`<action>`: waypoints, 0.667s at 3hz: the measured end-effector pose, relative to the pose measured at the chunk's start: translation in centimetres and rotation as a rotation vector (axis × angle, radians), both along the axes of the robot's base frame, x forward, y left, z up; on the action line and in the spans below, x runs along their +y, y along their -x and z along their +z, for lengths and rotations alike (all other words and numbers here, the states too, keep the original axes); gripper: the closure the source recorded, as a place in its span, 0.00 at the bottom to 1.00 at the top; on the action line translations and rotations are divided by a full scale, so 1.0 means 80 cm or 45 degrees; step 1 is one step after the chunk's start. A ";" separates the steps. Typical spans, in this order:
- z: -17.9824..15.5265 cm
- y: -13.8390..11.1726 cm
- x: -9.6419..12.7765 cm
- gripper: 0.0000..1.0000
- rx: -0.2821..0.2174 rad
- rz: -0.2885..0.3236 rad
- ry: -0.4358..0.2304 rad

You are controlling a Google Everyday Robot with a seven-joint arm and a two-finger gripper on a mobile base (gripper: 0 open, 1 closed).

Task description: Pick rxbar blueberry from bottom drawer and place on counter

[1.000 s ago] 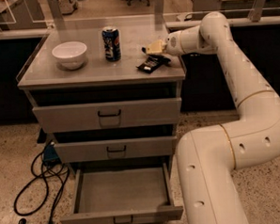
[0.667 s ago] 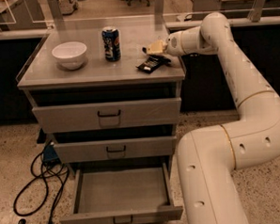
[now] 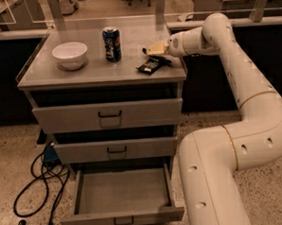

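The fingers (image 3: 156,48) hang just above the rxbar blueberry (image 3: 151,65), lying flat on the bench (image 3: 82,76), apparently delivered as tasked; spread or clenched, I cannot tell.

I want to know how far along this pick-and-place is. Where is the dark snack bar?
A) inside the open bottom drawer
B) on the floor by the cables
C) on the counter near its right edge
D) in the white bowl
C: the rxbar blueberry lies on the counter near its right edge, with the gripper close above it, and the open bottom drawer shows nothing inside.
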State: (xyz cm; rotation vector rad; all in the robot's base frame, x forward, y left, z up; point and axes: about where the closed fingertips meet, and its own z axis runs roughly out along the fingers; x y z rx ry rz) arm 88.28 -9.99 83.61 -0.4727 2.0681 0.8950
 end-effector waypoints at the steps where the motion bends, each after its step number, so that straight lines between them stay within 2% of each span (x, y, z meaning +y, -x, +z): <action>1: 0.000 0.000 0.000 0.12 0.000 0.000 0.000; 2: 0.000 0.000 0.000 0.00 0.000 0.000 0.000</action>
